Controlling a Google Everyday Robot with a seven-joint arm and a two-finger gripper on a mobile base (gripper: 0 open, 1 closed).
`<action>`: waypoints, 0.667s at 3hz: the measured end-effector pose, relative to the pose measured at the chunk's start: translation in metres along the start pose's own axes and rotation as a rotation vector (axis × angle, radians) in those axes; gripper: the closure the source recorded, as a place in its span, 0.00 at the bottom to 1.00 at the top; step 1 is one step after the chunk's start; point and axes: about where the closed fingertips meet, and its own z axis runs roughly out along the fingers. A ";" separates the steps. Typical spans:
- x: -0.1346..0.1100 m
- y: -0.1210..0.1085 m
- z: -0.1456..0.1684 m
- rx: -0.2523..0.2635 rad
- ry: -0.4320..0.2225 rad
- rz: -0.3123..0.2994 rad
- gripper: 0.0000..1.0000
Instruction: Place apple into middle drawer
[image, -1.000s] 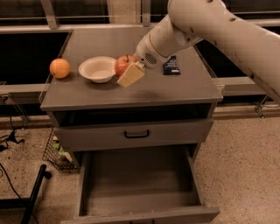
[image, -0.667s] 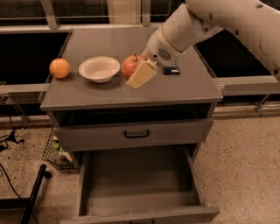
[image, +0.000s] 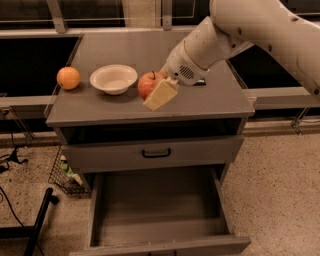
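Observation:
The red apple (image: 148, 84) with yellowish patches is just above the cabinet top, right of the white bowl. My gripper (image: 156, 91) is shut on it, reaching in from the upper right. One cream finger (image: 162, 94) lies across the apple's front right side; the other is hidden behind it. The middle drawer (image: 160, 212) is pulled out wide below, a grey box with a bare flat floor, in front of and under the cabinet top. The apple is near the top's front edge, above the drawer's back part.
A white bowl (image: 113, 78) and an orange fruit (image: 68, 78) sit on the left of the cabinet top (image: 220, 100). A shut grey drawer front with a black handle (image: 156, 153) lies above the open drawer. A dark flat object is partly hidden behind the arm.
My gripper has carried the apple a little to the right and toward the front edge of the cabinet top, away from the bowl. Bowl and orange have not moved.

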 end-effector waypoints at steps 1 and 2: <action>0.020 0.023 0.009 -0.019 -0.016 0.022 1.00; 0.051 0.051 0.019 -0.030 -0.022 0.062 1.00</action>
